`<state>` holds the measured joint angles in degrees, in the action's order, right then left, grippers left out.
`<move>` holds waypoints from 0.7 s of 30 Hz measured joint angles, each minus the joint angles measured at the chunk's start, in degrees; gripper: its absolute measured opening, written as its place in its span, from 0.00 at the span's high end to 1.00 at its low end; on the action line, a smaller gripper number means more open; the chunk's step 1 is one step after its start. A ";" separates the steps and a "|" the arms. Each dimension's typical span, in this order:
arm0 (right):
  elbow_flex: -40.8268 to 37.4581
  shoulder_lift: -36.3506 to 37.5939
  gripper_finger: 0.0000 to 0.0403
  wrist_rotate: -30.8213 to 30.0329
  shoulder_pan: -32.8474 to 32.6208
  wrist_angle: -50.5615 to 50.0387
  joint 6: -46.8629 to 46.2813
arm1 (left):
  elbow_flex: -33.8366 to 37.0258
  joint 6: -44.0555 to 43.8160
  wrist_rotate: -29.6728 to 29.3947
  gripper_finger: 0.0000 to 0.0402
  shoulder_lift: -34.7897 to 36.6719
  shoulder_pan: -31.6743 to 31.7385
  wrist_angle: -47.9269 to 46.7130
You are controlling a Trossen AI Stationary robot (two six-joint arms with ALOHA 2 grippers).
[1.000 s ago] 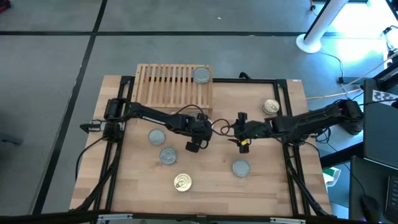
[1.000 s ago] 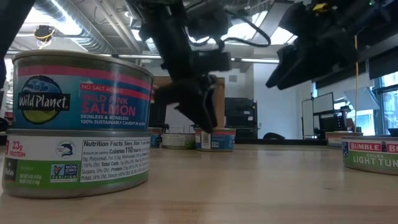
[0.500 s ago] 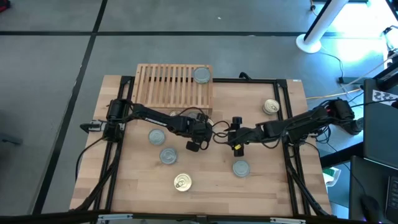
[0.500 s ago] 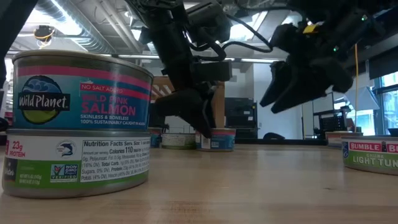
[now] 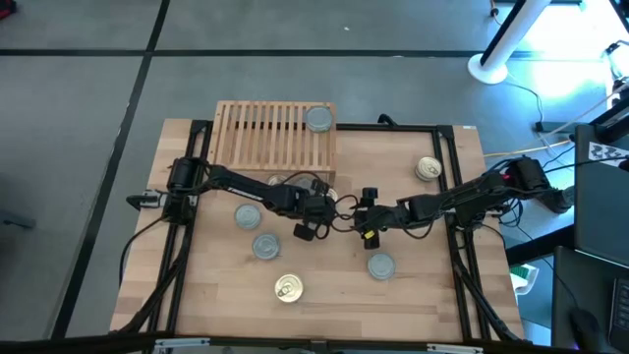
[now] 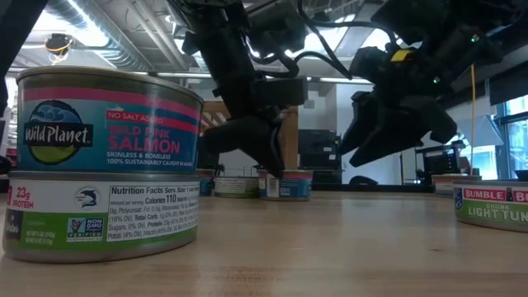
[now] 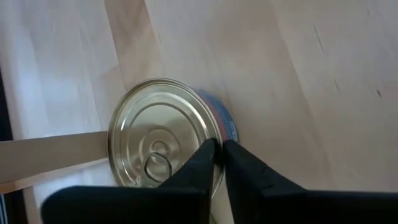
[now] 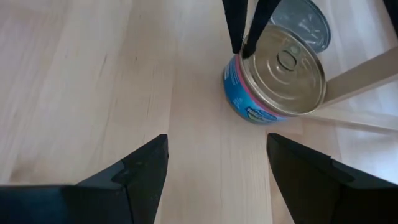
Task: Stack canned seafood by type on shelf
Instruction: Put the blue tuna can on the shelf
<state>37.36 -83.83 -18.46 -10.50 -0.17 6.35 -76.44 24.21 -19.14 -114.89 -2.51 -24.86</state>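
1. Pinching the rim of a gold-lidded can point(image 7: 165, 146), the left gripper point(image 7: 217, 149) has its fingers nearly closed.
2. Facing it, the right gripper point(image 8: 214, 165) hangs wide open, can just ahead.
3. Shelf point(image 5: 275, 136) lies beyond the left gripper.

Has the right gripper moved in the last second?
Yes. In the high view the right gripper has slid left, toward the gold-lidded can and the left gripper.

Pale matt planked wood for the tabletop point(image 5: 432, 295) and slatted shelf point(image 5: 270, 133), glossy ringed gold metal on the tin lid point(image 7: 163, 140), printed paper label around the lower-left cans point(image 6: 103, 165).
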 joint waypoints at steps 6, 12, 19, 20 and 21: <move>0.00 -0.01 0.33 0.00 0.00 0.15 0.18 | 0.00 0.01 -0.08 0.99 0.02 -0.63 0.06; 0.00 0.02 0.33 0.01 -0.02 0.16 5.17 | 0.00 -1.06 0.16 1.00 0.11 -1.10 0.30; 0.00 0.02 0.33 0.02 -0.02 0.21 9.26 | -0.81 -3.11 0.89 1.00 0.20 -1.15 -0.16; 0.00 0.02 0.33 0.02 -0.02 0.25 9.30 | -1.00 -3.13 1.07 1.00 0.20 -1.15 -0.21; 0.00 -0.15 0.33 0.01 -0.02 0.36 9.33 | -1.15 -3.18 1.22 1.00 0.20 -1.17 -0.22</move>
<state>37.36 -83.97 -18.45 -10.52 0.20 15.68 -77.60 21.03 -17.92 -114.69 -3.69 -25.08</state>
